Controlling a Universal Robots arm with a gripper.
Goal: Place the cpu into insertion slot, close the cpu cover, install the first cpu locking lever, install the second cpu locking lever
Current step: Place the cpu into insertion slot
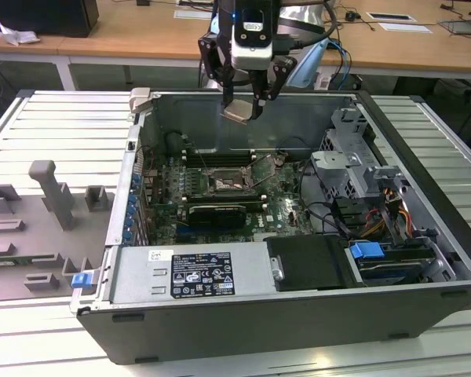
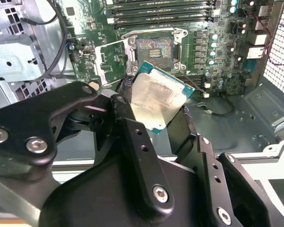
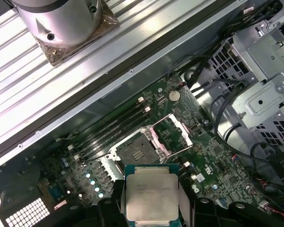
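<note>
Silver-grey cpu [image 2: 158, 101] is sitting clamped in the grip of my tool [image 1: 243, 102] | I am holding it in the air above the open computer case [image 1: 298, 330], over the green board [image 1: 282, 208] | insertion slot [image 3: 137, 152] is lying bare below it, dark centre showing | cpu cover [image 3: 173, 132] is standing flipped open just beside the slot

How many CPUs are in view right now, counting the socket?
1. The cpu sits gripped in the claw above the open case. The insertion slot is bare, its cpu cover swung open beside it.
</note>
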